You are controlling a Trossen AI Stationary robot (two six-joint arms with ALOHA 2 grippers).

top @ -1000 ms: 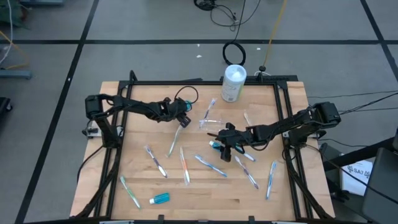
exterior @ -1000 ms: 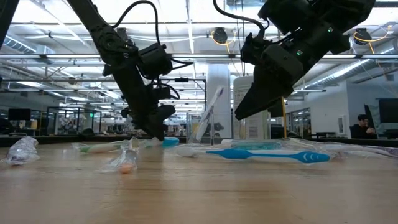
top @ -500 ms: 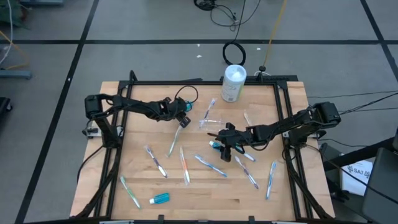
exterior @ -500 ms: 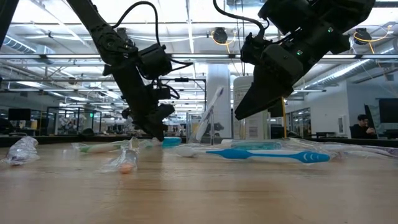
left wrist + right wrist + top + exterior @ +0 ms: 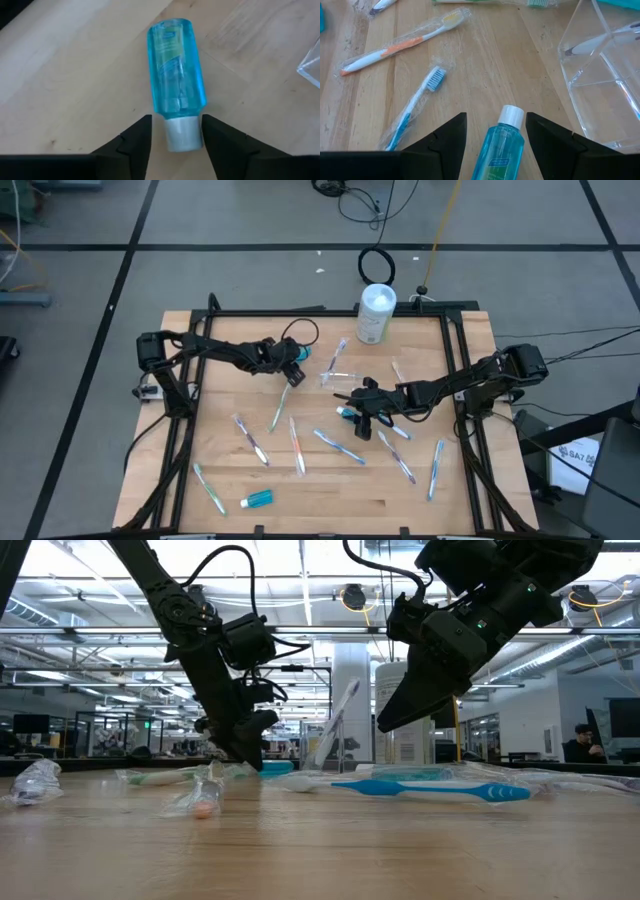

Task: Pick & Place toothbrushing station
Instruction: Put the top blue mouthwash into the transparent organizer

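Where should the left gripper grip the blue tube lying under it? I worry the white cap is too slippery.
Grip the blue tube across its flat body just past the white cap, coming straight down. It lies flat on the table, lengthwise between the open left gripper's fingers, so its narrow width fits the gap; the body probably offers more surface than the cap.

- a small blue tube (image 5: pixel 175 65) with a white cap (image 5: pixel 181 132) lies flat on the wooden table (image 5: pixel 70 75).
- the left gripper (image 5: pixel 176 134) stands open, its two dark fingers (image 5: pixel 134 145) either side of the cap.
- a clear plastic edge (image 5: pixel 310 62) shows at the picture's side.
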